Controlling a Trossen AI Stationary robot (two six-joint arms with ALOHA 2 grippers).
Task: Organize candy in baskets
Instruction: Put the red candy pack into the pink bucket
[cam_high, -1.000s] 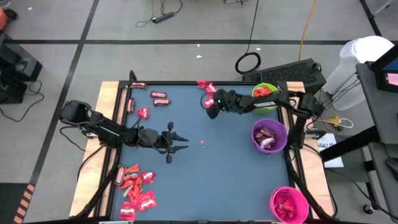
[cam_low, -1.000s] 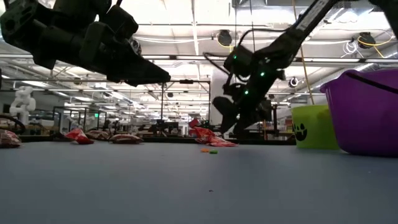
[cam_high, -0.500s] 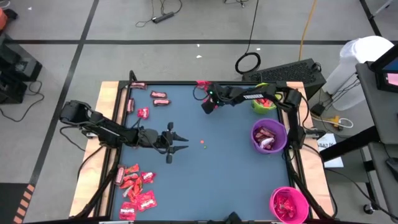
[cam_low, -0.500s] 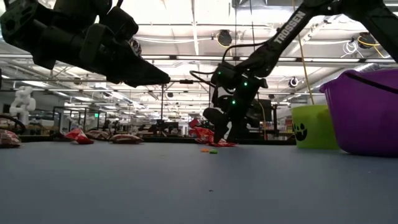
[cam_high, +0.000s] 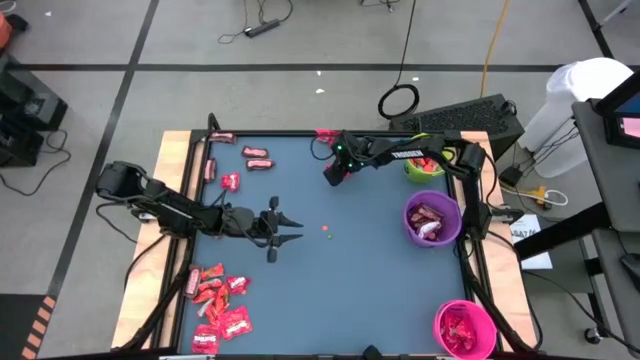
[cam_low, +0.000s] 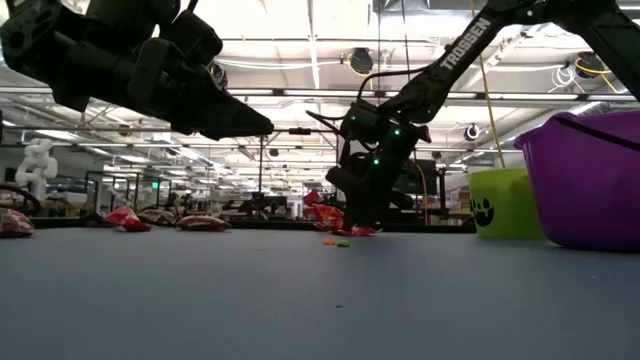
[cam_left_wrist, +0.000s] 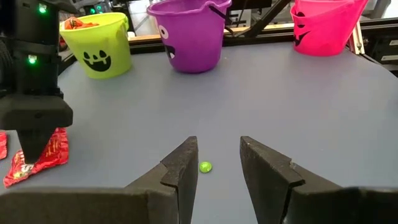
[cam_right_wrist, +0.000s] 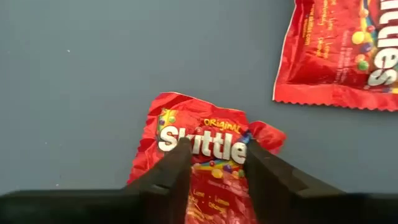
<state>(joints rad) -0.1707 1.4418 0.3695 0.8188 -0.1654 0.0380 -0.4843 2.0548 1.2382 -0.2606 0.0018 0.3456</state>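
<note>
Right claw (cam_high: 331, 176) swung toward the desk's (cam_high: 370, 290) far edge and dropped onto a red packet (cam_right_wrist: 202, 155), fingers pinching it. Left claw (cam_left_wrist: 216, 163) hung open mid-desk. Baskets, green (cam_high: 425, 158), purple (cam_high: 433, 220) and pink (cam_high: 464, 328), all held candy; piles remained far-left (cam_high: 240, 163) and near-left (cam_high: 217, 305).

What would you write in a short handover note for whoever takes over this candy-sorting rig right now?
Right gripper: down at the table's far edge, fingers closing on a red Skittles packet; not yet lifted.
Left gripper: open, empty, hovering mid-table over a loose green dot.
Done: packets lie in the green basket, purple basket and pink basket.
Left: near-left pile, far-left scattered packets, another Skittles packet beside the right gripper.
</note>
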